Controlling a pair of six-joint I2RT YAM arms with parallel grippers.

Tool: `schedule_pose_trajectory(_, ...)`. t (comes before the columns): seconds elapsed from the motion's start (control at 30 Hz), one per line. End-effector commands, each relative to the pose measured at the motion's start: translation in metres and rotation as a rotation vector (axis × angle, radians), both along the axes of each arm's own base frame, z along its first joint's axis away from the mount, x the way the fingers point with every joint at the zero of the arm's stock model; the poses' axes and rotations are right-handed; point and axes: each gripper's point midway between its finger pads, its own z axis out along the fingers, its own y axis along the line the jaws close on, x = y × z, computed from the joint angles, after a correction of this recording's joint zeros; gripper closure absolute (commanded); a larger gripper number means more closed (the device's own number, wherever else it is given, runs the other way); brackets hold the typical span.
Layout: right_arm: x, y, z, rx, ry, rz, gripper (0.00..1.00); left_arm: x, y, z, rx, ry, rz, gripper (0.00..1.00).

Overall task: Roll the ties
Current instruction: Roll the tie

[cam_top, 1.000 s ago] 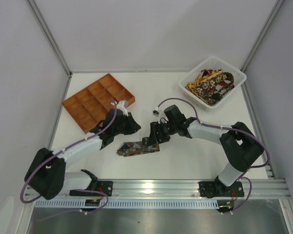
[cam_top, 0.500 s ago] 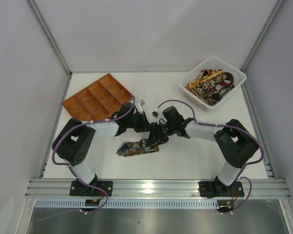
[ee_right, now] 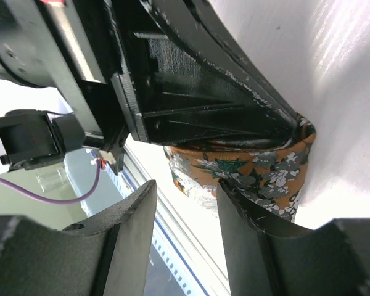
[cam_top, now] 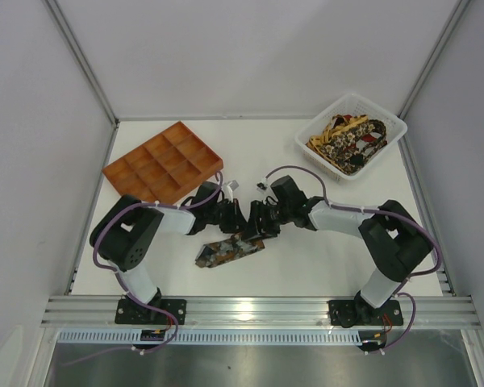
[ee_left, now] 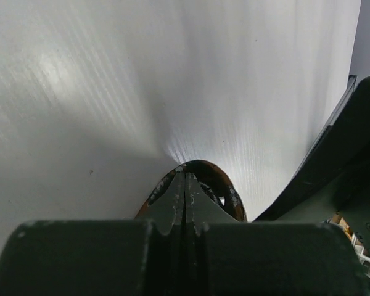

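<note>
One tie (cam_top: 226, 251) lies on the table (cam_top: 306, 262) near the middle, between the two arms. It is a short, thick folded bundle with a rust-orange ground and a black, grey and dark green floral print. More ties (cam_top: 348, 139) sit heaped in the white basket (cam_top: 313, 139) at the far right corner, well apart from it.

My left gripper (ee_left: 185, 180) has its fingers pressed flat together with no gap. The tie's fold curls around their tips, and I see no cloth pinched between them.

My right gripper (ee_right: 186, 191) is partly spread with a moderate gap. The orange fold sits in that gap, its lower edge touching one finger.

From the right wrist, the left gripper's black fingers run into the loop of fabric. From above, both grippers meet at the bundle's right end.
</note>
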Motion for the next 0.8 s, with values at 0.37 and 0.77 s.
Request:
schedule_pose_trajectory(0.37,0.009,-0.048,0.034,-0.224,-0.114,-0.142,0.47,-0.005,-0.003,0.006,-0.035,-0.022,-0.015,1.00)
schedule_pose_trajectory(0.77,-0.050,-0.054,-0.021,-0.469,-0.305,-0.304,1.00,-0.003,-0.005,0.008,-0.037,-0.028,-0.009,0.99)
